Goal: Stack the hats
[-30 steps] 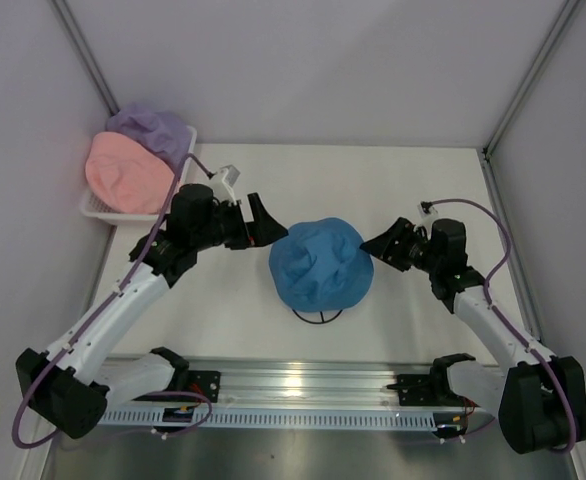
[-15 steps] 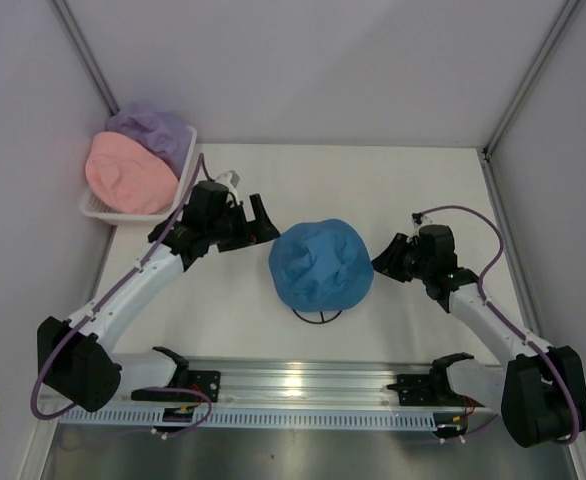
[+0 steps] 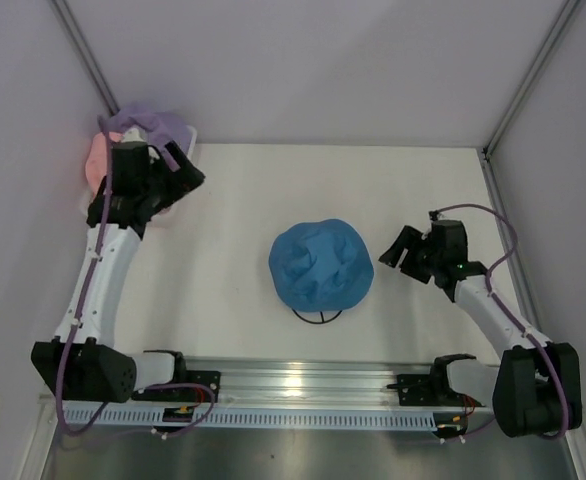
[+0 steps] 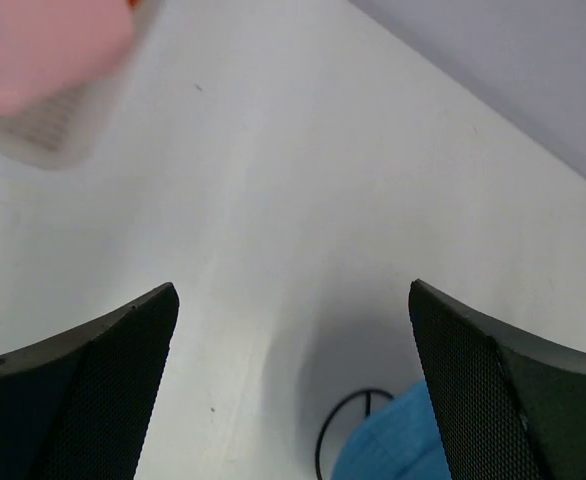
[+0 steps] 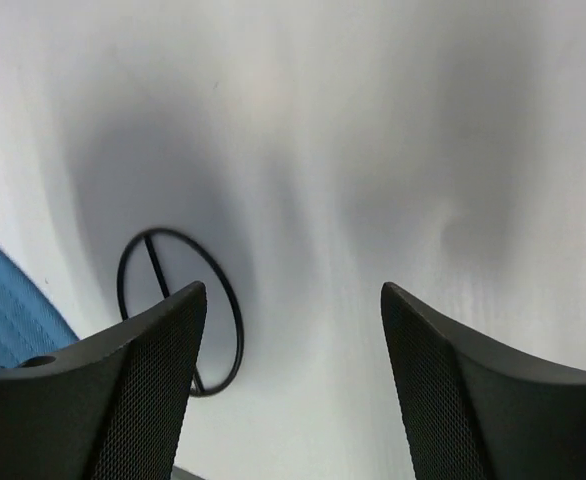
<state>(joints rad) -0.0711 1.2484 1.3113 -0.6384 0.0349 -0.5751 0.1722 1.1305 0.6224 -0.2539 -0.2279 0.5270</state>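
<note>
The blue hat (image 3: 321, 263) sits on the thin black wire stand (image 3: 316, 316) at the table's middle. The pink hat (image 3: 95, 158) and the lavender hat (image 3: 168, 125) lie in the basket at the far left, partly hidden by my left arm. My left gripper (image 3: 184, 166) is open and empty at the basket's right edge, above the table. Its wrist view shows the pink hat (image 4: 43, 40) at top left and the blue hat (image 4: 393, 445) at the bottom. My right gripper (image 3: 398, 248) is open and empty, just right of the blue hat. The orange hat is out of view.
The white mesh basket (image 4: 48, 125) stands in the far left corner against the wall. The stand's ring base (image 5: 178, 310) shows in the right wrist view, with the blue hat's edge (image 5: 8, 310) to its left. Enclosure walls stand on three sides.
My left arm has swung away from the blue hat, back and left to the basket. My right gripper has drawn back a little to the right. The blue hat has not moved.
</note>
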